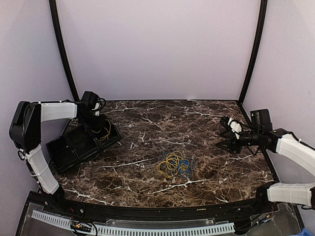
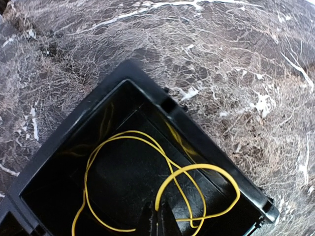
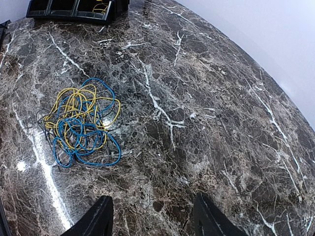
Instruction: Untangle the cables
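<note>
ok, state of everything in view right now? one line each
left gripper: shut, down in the tray, tips at the yellow cable; can't tell if it pinches it
right gripper: open, nothing between the fingers, above the table
yellow cable: separate, loose loops inside an end compartment of the tray
cable tangle: yellow and blue wires knotted in one pile on the table, neither gripper on it
tray: black, flat on the table

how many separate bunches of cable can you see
2. One tangled yellow-and-blue pile lies on the table near its middle; loose yellow loops sit in the black tray at the left. Other tray compartments are partly hidden.
</note>
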Controlling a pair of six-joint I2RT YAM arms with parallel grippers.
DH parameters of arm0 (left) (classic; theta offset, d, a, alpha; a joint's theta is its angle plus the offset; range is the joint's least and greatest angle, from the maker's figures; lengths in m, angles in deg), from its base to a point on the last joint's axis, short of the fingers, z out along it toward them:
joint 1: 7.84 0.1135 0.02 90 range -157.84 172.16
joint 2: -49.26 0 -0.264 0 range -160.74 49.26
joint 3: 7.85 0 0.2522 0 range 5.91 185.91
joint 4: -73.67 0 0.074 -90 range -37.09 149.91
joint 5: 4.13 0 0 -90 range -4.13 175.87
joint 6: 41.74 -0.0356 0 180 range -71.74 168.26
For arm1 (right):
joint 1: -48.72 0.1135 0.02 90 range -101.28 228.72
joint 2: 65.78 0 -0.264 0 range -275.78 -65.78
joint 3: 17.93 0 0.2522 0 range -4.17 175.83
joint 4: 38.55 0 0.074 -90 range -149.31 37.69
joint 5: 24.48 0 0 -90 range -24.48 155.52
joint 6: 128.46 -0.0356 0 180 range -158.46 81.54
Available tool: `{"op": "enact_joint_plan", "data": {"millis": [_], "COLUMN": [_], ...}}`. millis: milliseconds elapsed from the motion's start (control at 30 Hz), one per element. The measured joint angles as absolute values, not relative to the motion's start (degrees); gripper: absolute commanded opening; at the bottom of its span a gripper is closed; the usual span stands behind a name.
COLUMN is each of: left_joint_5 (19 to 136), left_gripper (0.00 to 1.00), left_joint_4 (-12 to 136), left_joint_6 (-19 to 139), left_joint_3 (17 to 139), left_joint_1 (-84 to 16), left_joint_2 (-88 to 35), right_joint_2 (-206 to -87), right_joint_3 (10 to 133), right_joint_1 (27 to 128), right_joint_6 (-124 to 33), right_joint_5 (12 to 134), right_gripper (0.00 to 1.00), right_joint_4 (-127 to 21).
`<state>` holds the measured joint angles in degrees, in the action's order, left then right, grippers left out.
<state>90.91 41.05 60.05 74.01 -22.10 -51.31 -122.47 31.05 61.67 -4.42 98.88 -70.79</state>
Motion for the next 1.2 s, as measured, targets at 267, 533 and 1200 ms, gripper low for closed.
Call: {"op": "enact_joint_plan", "data": {"millis": [267, 533, 1200], "left_joint_5": [85.05, 85.64, 88.24], "left_gripper": [0.0, 0.07, 0.49], "left_joint_4": [42.26, 41.25, 40.68], "left_joint_6": [63.72, 65.14, 61.28], "left_joint_3": [72.8, 71.47, 68.41], "left_joint_1": [-20.72, -20.81, -27.74], "left_joint_2": [-52.19, -51.95, -30.5], "right_joint_2": [-122.47, -122.47, -125.75], "right_joint_3": [31.05, 31.05, 31.07], "right_joint_1": [61.67, 61.67, 61.67], "right_joint_6": [-4.42, -4.42, -4.42], "right_joint_5": [98.88, 98.88, 98.93], "right_gripper": [0.57, 0.57, 0.58], "right_joint_4": [-70.82, -70.84, -70.84]}}
